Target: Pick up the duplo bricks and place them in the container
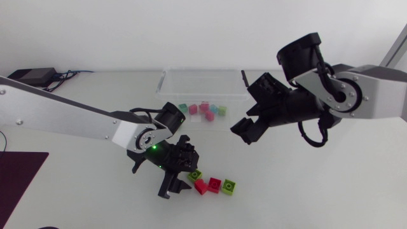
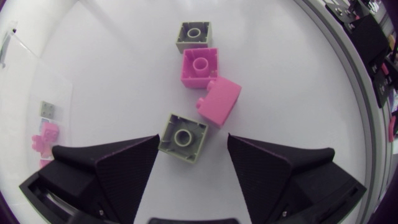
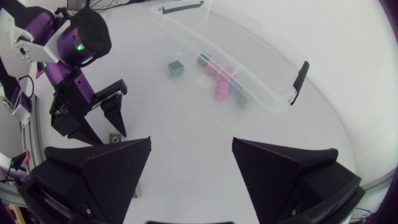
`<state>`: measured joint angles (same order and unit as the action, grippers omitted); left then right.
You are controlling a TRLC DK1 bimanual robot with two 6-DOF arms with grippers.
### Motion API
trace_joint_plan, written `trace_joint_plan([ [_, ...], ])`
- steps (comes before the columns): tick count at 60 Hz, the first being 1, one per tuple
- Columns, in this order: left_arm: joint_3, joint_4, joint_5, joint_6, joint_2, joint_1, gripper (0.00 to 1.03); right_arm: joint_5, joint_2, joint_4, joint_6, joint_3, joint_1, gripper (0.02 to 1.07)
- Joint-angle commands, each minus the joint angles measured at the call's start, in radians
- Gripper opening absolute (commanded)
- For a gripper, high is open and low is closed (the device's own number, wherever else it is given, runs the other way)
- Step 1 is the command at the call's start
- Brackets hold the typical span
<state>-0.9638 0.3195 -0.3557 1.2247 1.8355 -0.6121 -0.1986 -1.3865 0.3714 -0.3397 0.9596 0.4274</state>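
Several duplo bricks lie on the white table: a green brick (image 1: 195, 173), two red-pink ones (image 1: 201, 186) (image 1: 214, 184) and another green one (image 1: 229, 186). My left gripper (image 1: 178, 173) is down at the table, open, with its fingers on either side of the nearest green brick (image 2: 183, 137); the right-hand finger stands clear of it. Ahead of it lie the two pink bricks (image 2: 200, 65) (image 2: 219, 99) and the other green brick (image 2: 193, 34). The clear container (image 1: 172, 79) at the back holds several bricks (image 1: 204, 108). My right gripper (image 1: 247, 129) hangs open and empty in front of the container (image 3: 273, 93).
A dark mat (image 1: 19, 175) lies at the table's left front corner. A black box with cables (image 1: 32, 76) sits at the back left. My left gripper (image 3: 107, 113) shows in the right wrist view, beyond the right gripper (image 3: 191, 146).
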Motion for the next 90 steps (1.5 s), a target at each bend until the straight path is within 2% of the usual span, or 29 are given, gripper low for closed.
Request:
trace_joint_plan([
  [1, -0.044, 0.018, 0.006, 0.042, 0.028, -0.015, 0.72, -0.01, 0.015, -0.02, 0.027, -0.067, 0.005, 0.97],
  [7, -0.066, 0.043, 0.011, 0.071, 0.039, -0.028, 0.6, -0.018, 0.029, -0.043, 0.044, -0.133, 0.011, 0.96],
  [13, -0.079, 0.061, 0.014, 0.071, 0.044, -0.034, 0.57, -0.027, 0.044, -0.038, 0.041, -0.191, 0.04, 0.96],
  [19, -0.089, 0.079, 0.02, 0.075, 0.045, -0.035, 0.27, -0.061, 0.06, -0.014, 0.004, -0.236, 0.065, 0.96],
  [21, -0.089, 0.084, 0.02, 0.075, 0.045, -0.035, 0.2, -0.067, 0.063, -0.009, -0.007, -0.245, 0.071, 0.96],
  [33, -0.084, 0.135, 0.02, 0.071, 0.001, -0.009, 0.19, -0.088, 0.044, 0.012, -0.055, -0.274, 0.125, 0.96],
  [45, -0.059, 0.178, 0.014, 0.061, -0.136, 0.078, 0.19, -0.082, -0.043, 0.009, -0.085, -0.263, 0.172, 0.96],
  [61, -0.052, 0.168, -0.046, -0.067, -0.346, 0.183, 0.19, -0.053, -0.166, -0.017, -0.124, -0.245, 0.191, 0.96],
  [69, -0.058, 0.081, -0.074, -0.179, -0.397, 0.221, 0.19, -0.05, -0.209, -0.054, -0.128, -0.242, 0.192, 0.91],
  [73, -0.056, -0.008, -0.089, -0.271, -0.412, 0.242, 0.19, -0.044, -0.223, -0.072, -0.13, -0.242, 0.192, 0.86],
  [79, -0.053, -0.115, -0.089, -0.372, -0.413, 0.255, 0.19, -0.032, -0.243, -0.091, -0.131, -0.243, 0.192, 0.77],
  [90, -0.05, -0.333, -0.088, -0.576, -0.403, 0.255, 0.19, -0.024, -0.276, -0.121, -0.131, -0.251, 0.197, 0.54],
])
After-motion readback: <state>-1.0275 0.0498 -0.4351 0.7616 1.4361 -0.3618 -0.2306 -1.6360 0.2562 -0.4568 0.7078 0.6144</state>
